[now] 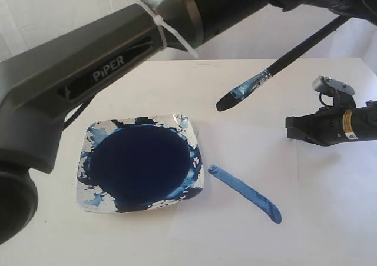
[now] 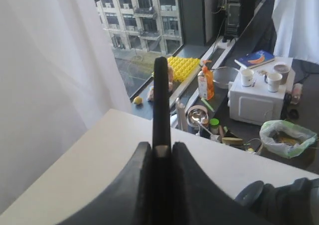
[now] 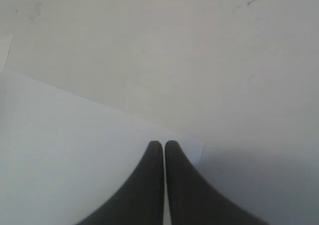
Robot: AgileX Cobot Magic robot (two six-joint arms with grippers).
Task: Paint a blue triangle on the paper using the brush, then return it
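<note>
Your left gripper (image 2: 160,148) pinches the brush (image 1: 294,53), tip slanted down; blue stroke (image 1: 244,192) lies beneath it on the paper (image 1: 253,160).

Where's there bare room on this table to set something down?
Bare surface runs along the exterior view's lower edge, below the paint dish and blue stroke. Another patch lies between the stroke and the raised brush. Tight between dish and stroke, and by the right tool.
</note>
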